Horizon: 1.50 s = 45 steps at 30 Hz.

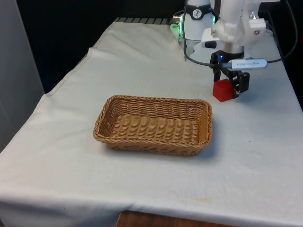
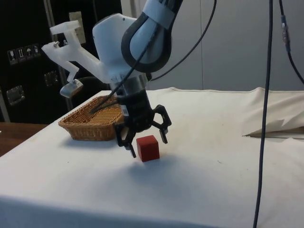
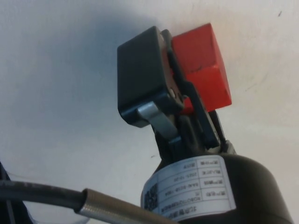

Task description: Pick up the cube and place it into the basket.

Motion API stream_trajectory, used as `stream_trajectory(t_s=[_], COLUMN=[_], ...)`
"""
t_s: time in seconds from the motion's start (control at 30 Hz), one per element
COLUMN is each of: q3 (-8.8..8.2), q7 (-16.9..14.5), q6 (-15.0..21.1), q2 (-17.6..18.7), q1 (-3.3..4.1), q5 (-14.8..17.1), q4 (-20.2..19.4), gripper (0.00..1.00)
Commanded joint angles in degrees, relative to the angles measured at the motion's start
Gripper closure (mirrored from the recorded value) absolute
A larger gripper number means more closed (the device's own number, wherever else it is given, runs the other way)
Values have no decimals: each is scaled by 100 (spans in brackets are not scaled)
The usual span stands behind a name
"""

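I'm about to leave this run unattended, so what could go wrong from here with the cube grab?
1. The open end effector sits low around the red cube, which looks off-centre between the fingers; closing may push or twist it instead of gripping squarely.
2. The wicker basket has a raised rim; a low carry could clip it.

You are seeing a black pincer finger (image 3: 142,77) hiding part of the small red cube (image 3: 203,65) in the wrist view.
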Motion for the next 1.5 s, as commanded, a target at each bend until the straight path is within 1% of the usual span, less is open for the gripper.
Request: stream_trajectory(t_s=[0.0,0.2,0.23,0.27,0.5,0.77,1.2,1.23,1.27,1.3,1.33,1.37,1.4,1.43,1.47], q3=[40,34,0,29,0,0,-6,-11,-11,-11,-17,-11,-17,-17,-17], q7=[-34,-17,6,-11,6,11,-6,-6,-6,-6,0,-6,-6,-6,-6], q6=[189,424,315,424,338,338,321,321,321,321,315,321,321,321,315], q2=[0,6,6,6,6,6,6,0,0,0,6,0,0,0,0], q1=[-29,-23,0,-17,0,6,0,0,0,0,0,0,0,0,0], q5=[92,115,46,103,46,46,40,40,40,40,34,40,40,40,40], q4=[-52,-126,-103,-132,-115,-115,-115,-115,-120,-120,-115,-120,-120,-120,-120], gripper=[0,0,0,0,0,0,0,4,12,28,40,40,51,72,82])
